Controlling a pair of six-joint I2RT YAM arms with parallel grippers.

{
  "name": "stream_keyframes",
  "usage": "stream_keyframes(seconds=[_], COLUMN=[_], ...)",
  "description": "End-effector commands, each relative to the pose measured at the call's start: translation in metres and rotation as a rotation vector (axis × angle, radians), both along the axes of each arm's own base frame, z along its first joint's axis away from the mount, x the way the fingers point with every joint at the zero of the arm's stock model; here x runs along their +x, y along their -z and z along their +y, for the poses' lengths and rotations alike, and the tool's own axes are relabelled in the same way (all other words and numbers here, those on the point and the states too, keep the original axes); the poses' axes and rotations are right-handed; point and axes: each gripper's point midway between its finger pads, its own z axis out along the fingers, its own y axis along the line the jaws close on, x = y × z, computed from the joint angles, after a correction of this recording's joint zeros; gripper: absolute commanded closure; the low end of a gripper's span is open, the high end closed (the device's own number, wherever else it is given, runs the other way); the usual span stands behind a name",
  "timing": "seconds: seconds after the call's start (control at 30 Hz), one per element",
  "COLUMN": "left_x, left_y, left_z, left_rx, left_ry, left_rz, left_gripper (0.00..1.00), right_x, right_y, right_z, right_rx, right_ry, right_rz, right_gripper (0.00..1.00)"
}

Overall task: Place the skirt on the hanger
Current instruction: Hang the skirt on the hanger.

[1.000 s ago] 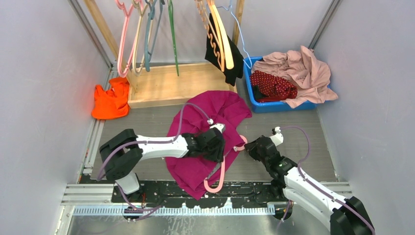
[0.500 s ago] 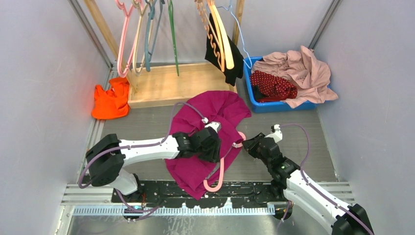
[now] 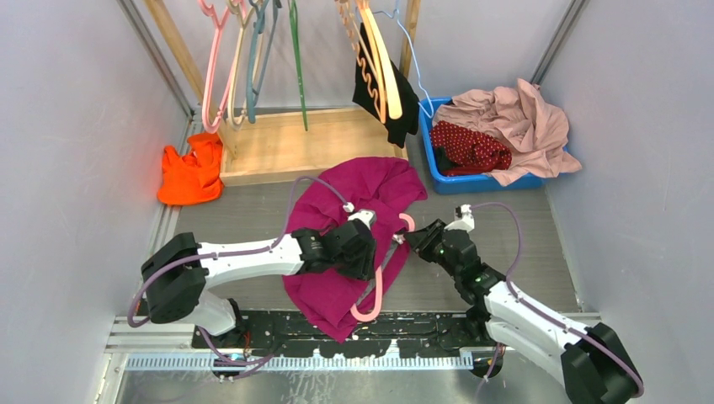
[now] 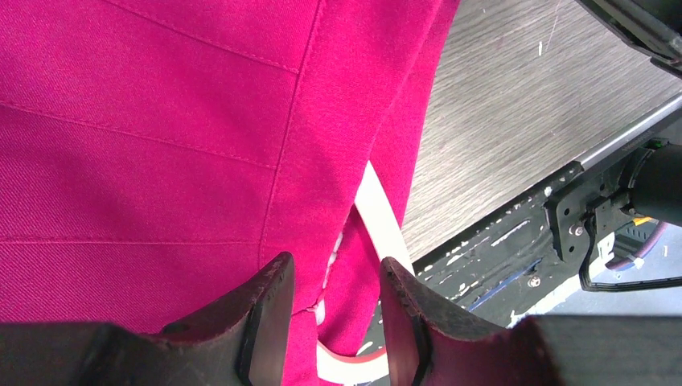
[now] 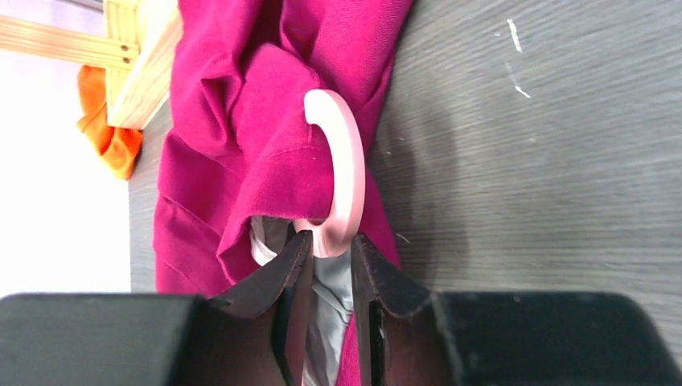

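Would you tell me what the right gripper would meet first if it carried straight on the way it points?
The hanger: in the wrist view the lower end of its round hook sits right at the tips of the right gripper. Just beyond lies the bunched magenta garment, though depth there is hard to judge.

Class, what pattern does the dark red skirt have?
Small white dots on the skirt, clearest in top external view.
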Motion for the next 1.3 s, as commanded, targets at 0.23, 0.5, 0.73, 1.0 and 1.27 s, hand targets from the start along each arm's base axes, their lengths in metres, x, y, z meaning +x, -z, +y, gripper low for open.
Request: stream_keyframes(seconds=[0.23, 0.5, 0.73, 1.0, 1.27], left_x=[0.004, 0.004, 0.002, -0.002, -0.006], left_y=[-0.014, -0.017, -0.018, -0.013, -0.011], left_z=[0.001, 0.001, 0.005, 0.015, 0.020], left_rx=[-0.033, -0.050, -0.056, -0.049, -0.051], left_ry=[-0.010, -0.008, -0.008, -0.018, -0.021], left_rz=[-0.044, -0.051, -0.053, -0.046, -0.039], left_gripper=[0.56, 0.56, 0.56, 0.56, 0.56], right_x=[0.025, 0.037, 0.050, 0.068, 0.087], right_y=[-0.060, -0.062, -0.059, -0.053, -0.049], right_z=[0.037, 0.051, 0.058, 0.055, 0.054], right_rx=[0.157, 0.184, 0.152, 0.083, 0.071], right_ry=[-0.097, -0.126, -0.128, -0.080, -0.043], right_rz=[-0.227, -0.235, -0.221, -0.227, -0.252], right_gripper=[0.69, 0.68, 0.64, 0.60, 0.61])
